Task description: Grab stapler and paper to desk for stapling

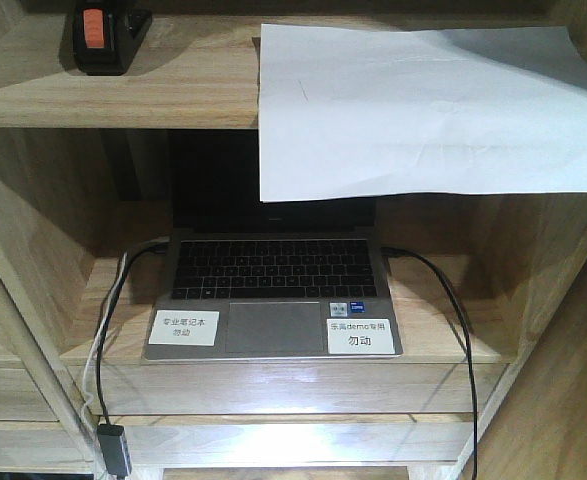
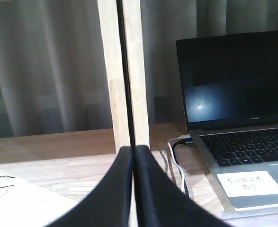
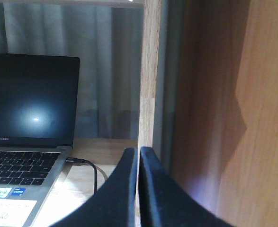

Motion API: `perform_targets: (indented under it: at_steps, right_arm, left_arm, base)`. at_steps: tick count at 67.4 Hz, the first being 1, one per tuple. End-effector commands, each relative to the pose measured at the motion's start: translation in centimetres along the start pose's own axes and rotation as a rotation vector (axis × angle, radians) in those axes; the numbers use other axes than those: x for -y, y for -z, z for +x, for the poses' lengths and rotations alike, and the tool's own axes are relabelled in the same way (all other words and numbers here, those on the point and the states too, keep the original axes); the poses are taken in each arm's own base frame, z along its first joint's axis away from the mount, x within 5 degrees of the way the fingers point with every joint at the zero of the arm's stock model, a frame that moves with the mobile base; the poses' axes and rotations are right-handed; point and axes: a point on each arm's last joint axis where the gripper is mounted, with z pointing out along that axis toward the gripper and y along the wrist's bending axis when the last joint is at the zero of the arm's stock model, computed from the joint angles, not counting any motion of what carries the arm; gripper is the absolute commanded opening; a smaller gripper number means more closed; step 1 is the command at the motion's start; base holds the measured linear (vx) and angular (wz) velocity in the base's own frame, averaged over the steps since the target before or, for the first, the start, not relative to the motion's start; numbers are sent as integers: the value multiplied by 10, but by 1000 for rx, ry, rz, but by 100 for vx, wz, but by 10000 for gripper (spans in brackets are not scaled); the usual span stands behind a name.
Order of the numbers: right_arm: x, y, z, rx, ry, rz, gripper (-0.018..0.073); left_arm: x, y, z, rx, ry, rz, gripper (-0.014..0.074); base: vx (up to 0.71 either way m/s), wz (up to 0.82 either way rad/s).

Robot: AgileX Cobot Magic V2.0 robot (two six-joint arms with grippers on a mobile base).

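The black stapler [image 1: 103, 38] with its orange-red patch stands on the upper shelf at the far left. The white paper [image 1: 423, 110] lies on the same shelf to the right, its front part hanging over the shelf edge. The light wooden desk [image 1: 438, 330] runs below. Neither gripper shows in the front view. In the left wrist view my left gripper [image 2: 133, 150] is shut with nothing in it, low over the desk [image 2: 58, 161] before a wooden post. My right gripper [image 3: 139, 151] is shut and empty too, close to another post.
An open laptop [image 1: 273, 295] with a dark screen sits on the desk under the shelf, cables [image 1: 463, 330] leading off both sides. Upright posts [image 2: 124, 71] [image 3: 150, 71] flank it, and a wooden side panel [image 3: 233, 118] stands close on the right. Grey curtains hang behind.
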Motion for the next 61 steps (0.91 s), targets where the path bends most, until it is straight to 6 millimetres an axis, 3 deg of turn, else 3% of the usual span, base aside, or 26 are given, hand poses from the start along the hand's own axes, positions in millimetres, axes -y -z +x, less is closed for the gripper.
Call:
perform_targets:
  at_steps: [1,61]
  right_arm:
    - [0,0,1,56,18,-1,-9]
    - [0,0,1,57,18,-1,-9]
  left_arm:
    - [-1,1,-3,74,12,-12,-6]
    - [-1,1,-4,90,8,-14,-6]
  base:
    - [0,0]
    - [0,0]
